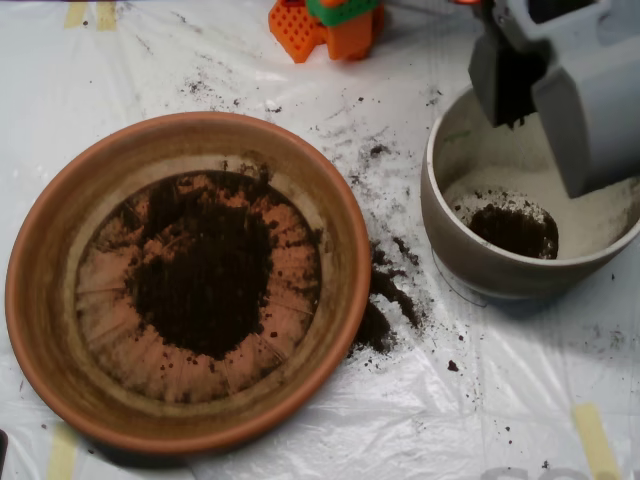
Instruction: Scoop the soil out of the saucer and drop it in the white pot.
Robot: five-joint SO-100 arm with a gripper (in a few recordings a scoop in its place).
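The saucer [60,330] lies on the left side of the picture, on a white plastic sheet [500,400] that covers the table. It is a large, round and shallow dish of terracotta-orange colour, with a wide smooth rim and fine ridges that run outward on its base. In the middle of it lies the soil [205,280], a dark brown-black heap with a rough, crumbly surface. Around the heap, thin dark dust covers part of the ridged base, more toward the top left.

The white pot [470,255] stands to the right of the saucer, near it but apart from it. Its outer wall is greyish and its inside is a dusty cream colour. At the bottom of the pot there is a small dark patch of soil [515,230], and some fine crumbs lie around it.

The scoop [545,85] hangs over the upper part of the white pot. It is made of grey shells, and between the left shell and the right shell a dark gap is visible, so it stands wide open. Dark soil marks are on the inner side of the left shell.

Between the saucer and the pot, spilled soil [385,300] lies on the sheet in clumps and loose crumbs. At the top edge there is an orange and green plastic part [335,25].
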